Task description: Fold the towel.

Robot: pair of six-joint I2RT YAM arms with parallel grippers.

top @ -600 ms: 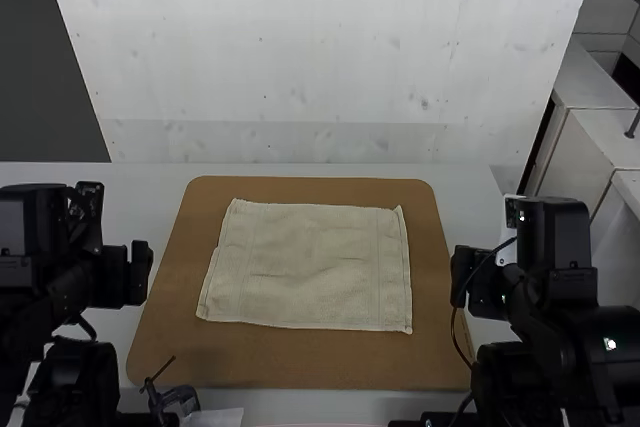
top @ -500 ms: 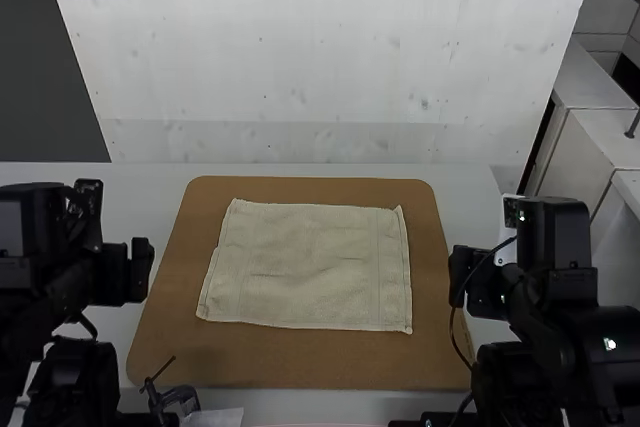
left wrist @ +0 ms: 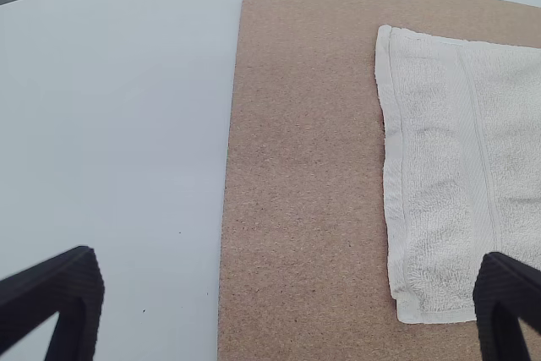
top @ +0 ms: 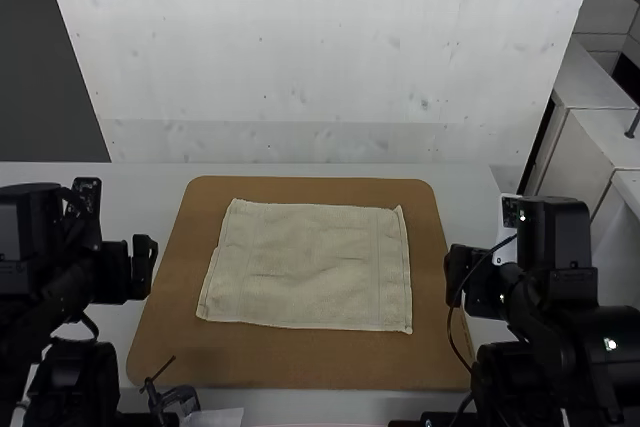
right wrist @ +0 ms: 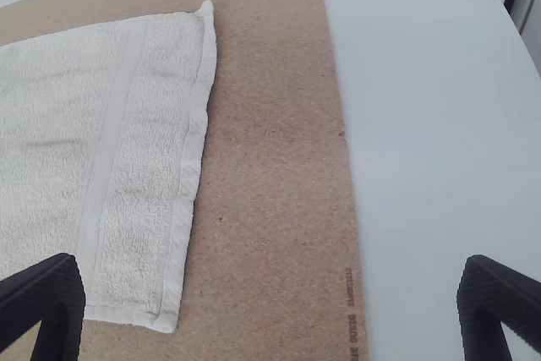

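The cream terry towel (top: 310, 267) lies spread, faintly rumpled; left gripper (top: 134, 259) and right gripper (top: 466, 272) have jaws wide apart.

Board (top: 300, 362): on the table (top: 465, 187)
Towel (top: 308, 267): on the board, inside all 4 edges, nearer the far edge than the front
Left gripper (top: 133, 267): left of the towel
Right gripper (top: 466, 275): right of the towel
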